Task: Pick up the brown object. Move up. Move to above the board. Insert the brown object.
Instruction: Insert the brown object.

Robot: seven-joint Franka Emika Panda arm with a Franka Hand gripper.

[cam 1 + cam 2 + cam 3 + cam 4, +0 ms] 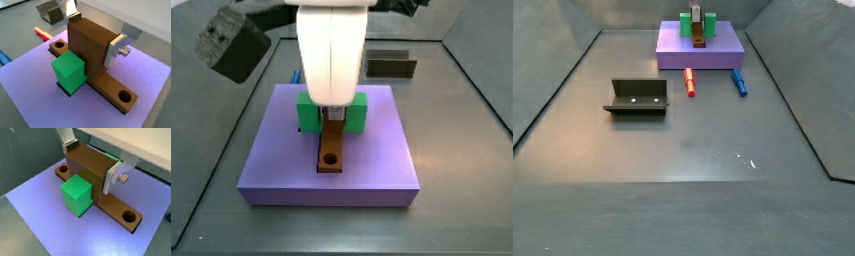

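The brown object (90, 50) is an upside-down T: a tall upright block on a flat base with a hole at each end. Its base lies in a slot in the purple board (30, 87), between two green blocks (70, 72). My gripper (93, 35) is shut on the upright block, one silver finger (115, 49) on each narrow side. Both wrist views show this; in the other one I see the brown object (90, 173), the gripper (90, 162) and the board (40, 213). In a side view the gripper (331, 110) stands straight above the brown base (331, 152).
The board (700, 55) sits at the far end of the grey floor. A red pen (691, 82) and a blue pen (738, 82) lie in front of it. The fixture (636, 97) stands on the floor to the left. Grey walls ring the floor.
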